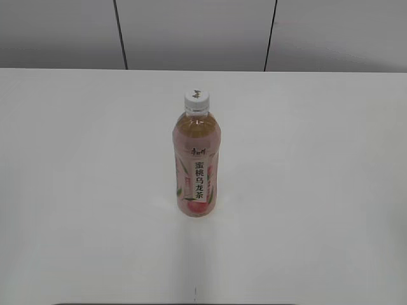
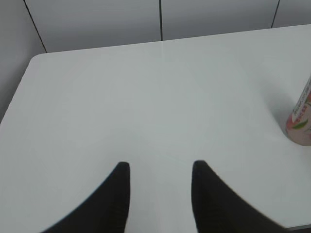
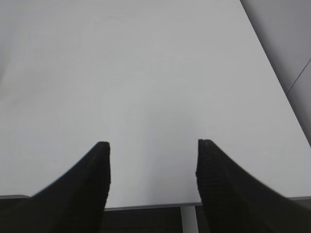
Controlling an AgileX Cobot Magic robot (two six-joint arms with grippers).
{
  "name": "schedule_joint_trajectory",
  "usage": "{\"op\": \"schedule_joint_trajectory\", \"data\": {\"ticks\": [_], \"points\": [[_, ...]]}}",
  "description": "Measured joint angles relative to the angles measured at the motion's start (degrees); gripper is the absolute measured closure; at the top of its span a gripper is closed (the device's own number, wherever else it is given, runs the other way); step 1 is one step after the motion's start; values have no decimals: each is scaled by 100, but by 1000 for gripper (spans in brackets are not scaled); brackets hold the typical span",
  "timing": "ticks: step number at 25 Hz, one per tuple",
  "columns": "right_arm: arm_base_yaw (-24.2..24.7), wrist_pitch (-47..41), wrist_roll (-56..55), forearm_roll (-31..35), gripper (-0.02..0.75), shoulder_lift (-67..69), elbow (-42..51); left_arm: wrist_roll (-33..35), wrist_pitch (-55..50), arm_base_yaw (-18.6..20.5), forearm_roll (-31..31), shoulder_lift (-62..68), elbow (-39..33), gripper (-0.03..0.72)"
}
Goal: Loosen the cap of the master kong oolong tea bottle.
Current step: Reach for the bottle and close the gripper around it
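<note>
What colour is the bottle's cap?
White, with a small dark logo on top; the cap shows best in the exterior view.

The left gripper [image 2: 159, 167] has its two dark fingers parted with nothing between them, tips pointing toward 12 o'clock in its wrist view. The right gripper [image 3: 153, 145] stands wider apart (also empty), fingers likewise aimed at 12 o'clock. Neither arm shows in the exterior view.

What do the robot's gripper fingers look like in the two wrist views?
Left gripper: two black fingers, broad at the base, curving to narrow rounded tips. Right gripper: the same black tapered fingers, with fine ridging on one inner face. No cables or markings show; the exterior view shows no arms.
</note>
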State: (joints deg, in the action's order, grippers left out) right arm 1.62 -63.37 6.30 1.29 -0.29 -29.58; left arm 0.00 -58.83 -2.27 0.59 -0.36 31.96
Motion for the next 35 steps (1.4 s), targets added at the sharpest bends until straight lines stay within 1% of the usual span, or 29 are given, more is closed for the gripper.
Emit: {"op": "schedule_joint_trajectory", "data": {"ticks": [30,32,35], "points": [[0,6,0,0,307,0,0,0,29,0,43,0,7,426],[0,6,-5,0,307,0,0,0,215,0,89,0,74,426],[0,6,-5,0,307,0,0,123,939,0,348,0,109,421]]}}
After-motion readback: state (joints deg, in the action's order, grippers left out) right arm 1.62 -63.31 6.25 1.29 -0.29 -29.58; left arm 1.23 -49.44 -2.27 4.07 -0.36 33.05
